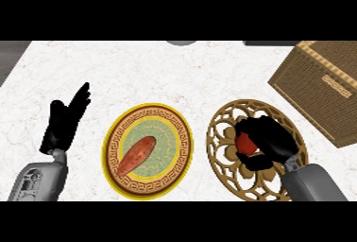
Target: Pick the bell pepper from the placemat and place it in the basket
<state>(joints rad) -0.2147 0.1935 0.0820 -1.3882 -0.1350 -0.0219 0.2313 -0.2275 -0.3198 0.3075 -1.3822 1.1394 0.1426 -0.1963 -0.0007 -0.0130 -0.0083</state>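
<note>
One pale marble counter (174, 71). One woven basket (317, 87), far right corner, tilted to the counter edge, with nothing seen in it. One round gold openwork placemat (222, 137), just left of the basket. One patterned plate (180, 137) with a yellow rim, beside the placemat and apart from it.

Two black hands:
- Left hand (63, 125): at the left edge, fingers straight and up, holding nothing.
- Right hand (275, 139): over the placemat, fingers curled round the pepper.

One long orange-brown vegetable (137, 155) lies on the plate. One red bell pepper (245, 143), in the right hand's grasp above the placemat, not in the basket.
</note>
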